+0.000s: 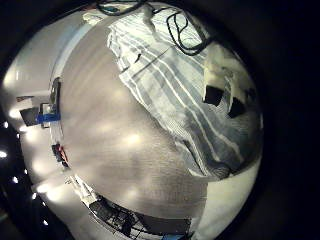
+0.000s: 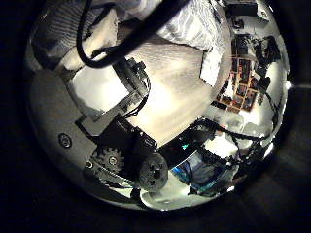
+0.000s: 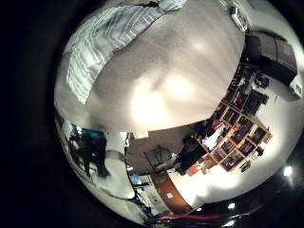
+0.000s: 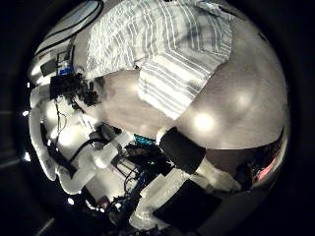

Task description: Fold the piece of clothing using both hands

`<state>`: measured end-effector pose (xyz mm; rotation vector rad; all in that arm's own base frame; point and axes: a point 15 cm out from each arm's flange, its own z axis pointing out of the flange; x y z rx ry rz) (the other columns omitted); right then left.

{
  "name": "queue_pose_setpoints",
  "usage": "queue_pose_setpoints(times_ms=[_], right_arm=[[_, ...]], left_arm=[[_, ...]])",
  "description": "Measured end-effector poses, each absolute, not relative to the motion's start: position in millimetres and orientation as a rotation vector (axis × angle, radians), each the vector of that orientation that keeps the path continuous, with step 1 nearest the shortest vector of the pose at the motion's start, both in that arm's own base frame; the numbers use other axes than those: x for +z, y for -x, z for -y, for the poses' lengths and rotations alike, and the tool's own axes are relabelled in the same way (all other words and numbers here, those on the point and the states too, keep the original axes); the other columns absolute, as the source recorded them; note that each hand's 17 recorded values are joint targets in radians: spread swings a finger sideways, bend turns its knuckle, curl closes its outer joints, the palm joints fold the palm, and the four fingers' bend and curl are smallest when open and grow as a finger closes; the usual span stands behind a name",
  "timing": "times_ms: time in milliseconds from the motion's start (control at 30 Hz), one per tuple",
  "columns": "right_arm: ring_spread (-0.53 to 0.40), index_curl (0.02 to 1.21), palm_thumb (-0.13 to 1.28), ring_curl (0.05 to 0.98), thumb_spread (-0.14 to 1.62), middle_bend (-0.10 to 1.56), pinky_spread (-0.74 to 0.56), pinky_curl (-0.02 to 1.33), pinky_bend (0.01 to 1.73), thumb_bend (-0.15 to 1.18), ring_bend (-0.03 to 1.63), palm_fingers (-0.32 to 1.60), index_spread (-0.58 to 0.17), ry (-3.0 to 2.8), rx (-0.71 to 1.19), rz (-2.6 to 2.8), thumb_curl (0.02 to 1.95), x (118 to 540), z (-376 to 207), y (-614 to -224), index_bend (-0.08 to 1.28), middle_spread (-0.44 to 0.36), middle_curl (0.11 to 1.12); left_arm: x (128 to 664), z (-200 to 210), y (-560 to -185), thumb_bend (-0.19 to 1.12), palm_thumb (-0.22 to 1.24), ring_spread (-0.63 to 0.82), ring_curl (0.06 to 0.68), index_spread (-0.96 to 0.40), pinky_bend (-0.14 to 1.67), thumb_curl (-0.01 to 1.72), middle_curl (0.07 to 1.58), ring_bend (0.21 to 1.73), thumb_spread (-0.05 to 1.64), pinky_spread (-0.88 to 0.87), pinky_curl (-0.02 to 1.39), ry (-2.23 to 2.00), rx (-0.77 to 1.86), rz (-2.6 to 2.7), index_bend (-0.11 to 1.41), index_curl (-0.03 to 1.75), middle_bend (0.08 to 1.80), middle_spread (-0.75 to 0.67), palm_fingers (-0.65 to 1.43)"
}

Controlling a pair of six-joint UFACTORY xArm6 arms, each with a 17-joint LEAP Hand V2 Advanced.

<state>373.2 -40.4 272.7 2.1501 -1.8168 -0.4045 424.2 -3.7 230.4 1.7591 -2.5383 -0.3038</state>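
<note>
The striped piece of clothing point(image 1: 175, 85) lies spread on the table point(image 1: 110, 140), with a folded-over edge in the right thumb side palm view point(image 4: 167, 54). In the left little finger side palm view, my left hand's fingers point(image 1: 225, 88) hang relaxed above the cloth without gripping it. The left thumb side palm view shows my left hand point(image 2: 121, 146) over bare table point(image 2: 185, 92), with the cloth point(image 2: 199, 24) beyond it. My right hand point(image 4: 187, 152) is raised over the table and away from the cloth point(image 3: 104, 43). Its two visible fingers are relaxed and hold nothing.
A wide bare stretch of table point(image 3: 176, 85) lies beside the cloth. A white robot arm point(image 4: 54, 138) stands at the table's edge in the right thumb side palm view. Shelves and room clutter point(image 3: 233, 128) lie beyond the table's edge.
</note>
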Motion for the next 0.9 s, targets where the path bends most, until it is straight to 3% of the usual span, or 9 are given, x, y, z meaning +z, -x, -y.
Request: queue_pose_setpoints(times_ms=[367,633,733,767,833,900], right_arm=[[0.026,0.27,0.45,0.217,1.05,0.24,0.26,0.23,0.52,-0.02,0.51,0.15,-0.313,-2.201,-0.414,1.699,0.32,187,10,-392,0.15,-0.036,0.37],[-0.003,0.28,0.49,0.23,1.03,0.27,0.23,0.23,0.48,-0.02,0.53,0.21,-0.284,-2.156,-0.418,1.614,0.34,159,-1,-384,0.16,-0.041,0.38],[-0.081,0.26,0.55,0.25,1.03,0.35,0.16,0.21,0.47,-0.01,0.64,0.35,-0.265,-2.135,-0.392,1.587,0.35,154,1,-382,0.13,-0.094,0.41],[-0.146,0.25,0.59,0.288,1.02,0.41,0.03,0.23,0.56,0.0,0.76,0.57,-0.273,-2.134,-0.38,1.577,0.37,154,0,-383,0.12,-0.134,0.43],[-0.192,0.25,0.62,0.308,1.02,0.43,-0.09,0.24,0.65,-0.01,0.82,0.67,-0.286,-2.131,-0.362,1.564,0.38,154,1,-383,0.13,-0.164,0.45],[-0.253,0.25,0.69,0.357,1.01,0.53,-0.29,0.28,0.82,0.0,0.94,0.98,-0.345,-2.131,-0.34,1.558,0.4,158,3,-384,0.19,-0.226,0.5]], left_arm=[[239,1,-421,-0.02,0.71,-0.43,0.542,-0.69,1.01,0.45,0.86,1.37,1.09,-0.63,0.71,-1.772,-0.296,2.539,0.61,1.09,1.1,-0.48,1.06],[246,1,-425,-0.02,0.71,-0.43,0.541,-0.71,0.99,0.46,0.88,1.36,1.09,-0.64,0.73,-1.778,-0.291,2.542,0.58,1.14,1.09,-0.48,1.06],[248,1,-423,-0.02,0.71,-0.43,0.539,-0.72,0.99,0.46,0.88,1.36,1.09,-0.64,0.74,-1.777,-0.298,2.538,0.57,1.16,1.09,-0.48,1.07],[248,0,-423,-0.02,0.71,-0.43,0.538,-0.72,0.98,0.46,0.89,1.36,1.09,-0.64,0.74,-1.774,-0.302,2.539,0.57,1.17,1.09,-0.48,1.07],[252,-1,-423,-0.02,0.71,-0.43,0.538,-0.72,0.98,0.46,0.89,1.36,1.09,-0.64,0.75,-1.772,-0.301,2.543,0.56,1.18,1.09,-0.48,1.07],[256,0,-423,-0.02,0.71,-0.44,0.537,-0.73,0.98,0.46,0.89,1.36,1.1,-0.64,0.75,-1.775,-0.297,2.543,0.55,1.18,1.08,-0.48,1.07]])
